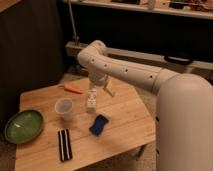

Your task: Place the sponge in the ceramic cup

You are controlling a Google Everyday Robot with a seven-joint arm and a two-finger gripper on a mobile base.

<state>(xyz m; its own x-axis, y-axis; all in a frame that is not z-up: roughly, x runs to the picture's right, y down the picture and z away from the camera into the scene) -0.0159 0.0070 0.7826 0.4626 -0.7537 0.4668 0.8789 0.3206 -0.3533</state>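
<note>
Sponge (99,124) lies untouched; claw (102,91) hangs open behind bottle (91,99) (one finger barely visible).

Dim, warm light from above; soft shadows, dark background.

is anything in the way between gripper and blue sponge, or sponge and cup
The small clear bottle stands beside the open gripper, between it and the blue rectangular sponge. Only bare tabletop separates sponge and pale ceramic cup.

Smooth white arm (131,75) of rounded tubular links with a row of small dark holes, bulky white body (186,127), and cream-fingered gripper (101,91), jaws apart, above the wooden table (127,125)
</note>
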